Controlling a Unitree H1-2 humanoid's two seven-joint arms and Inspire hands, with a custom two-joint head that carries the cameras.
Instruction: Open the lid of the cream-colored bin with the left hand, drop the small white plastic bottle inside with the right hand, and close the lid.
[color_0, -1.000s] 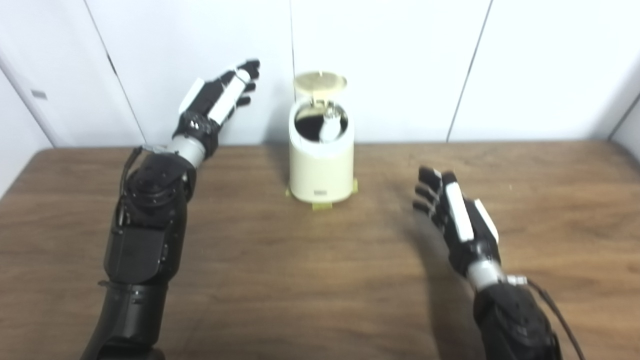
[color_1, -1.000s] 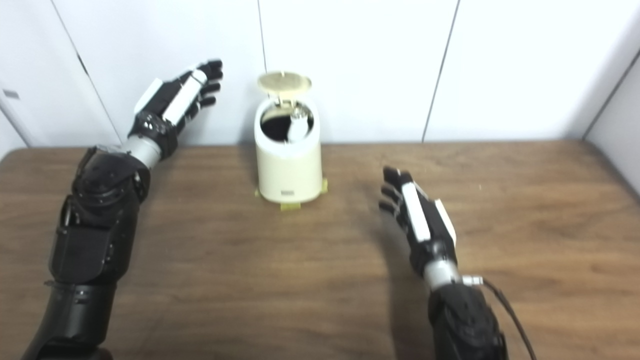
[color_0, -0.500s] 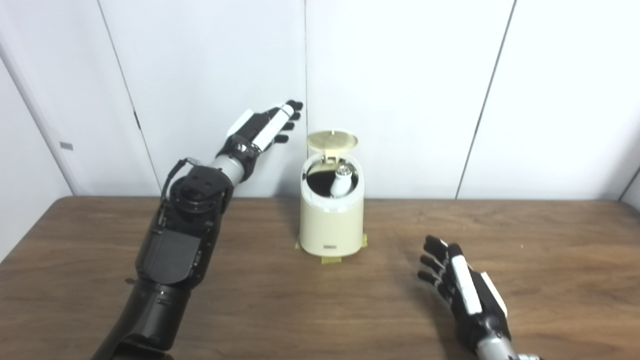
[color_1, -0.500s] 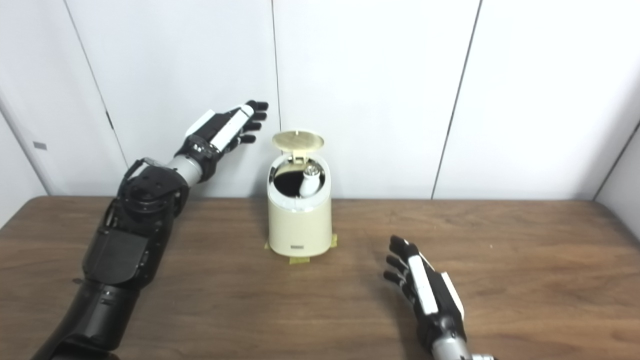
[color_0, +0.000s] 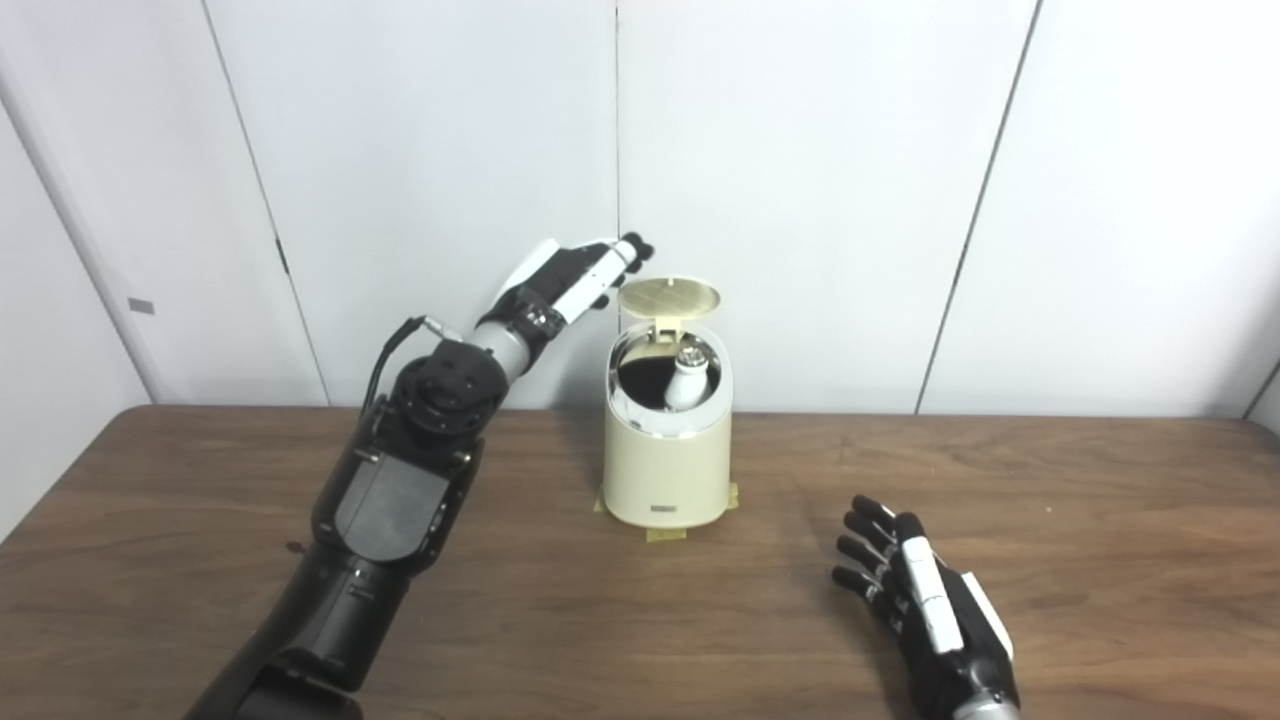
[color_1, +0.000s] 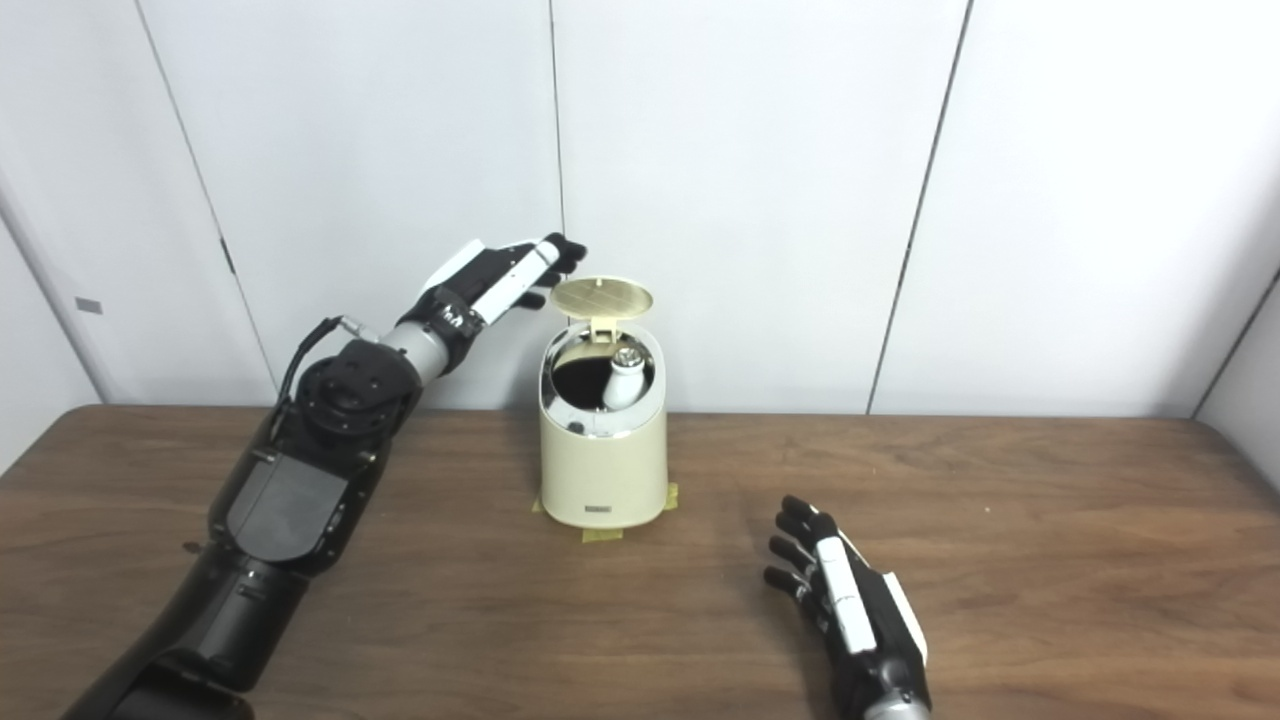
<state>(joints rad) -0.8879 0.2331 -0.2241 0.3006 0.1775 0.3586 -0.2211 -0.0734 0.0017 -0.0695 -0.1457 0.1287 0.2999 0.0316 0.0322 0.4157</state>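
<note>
The cream-colored bin (color_0: 666, 470) stands at the back middle of the table, close to the wall. Its round lid (color_0: 668, 295) is up, tilted back on its hinge. The small white plastic bottle (color_0: 685, 378) lies inside the bin, leaning against the right rim with its cap upward. My left hand (color_0: 570, 280) is raised beside the lid's left edge, fingers stretched out and apart, holding nothing. Whether the fingertips touch the lid I cannot tell. My right hand (color_0: 925, 605) rests low over the table at the front right, open and empty.
The brown wooden table (color_0: 1100, 520) runs the width of the view. White wall panels stand directly behind the bin. Yellow tape tabs (color_0: 665, 533) show under the bin's base.
The camera has tilted up, so the whole scene sits lower. My left hand has moved right toward the raised lid. My right hand has moved down slightly.
</note>
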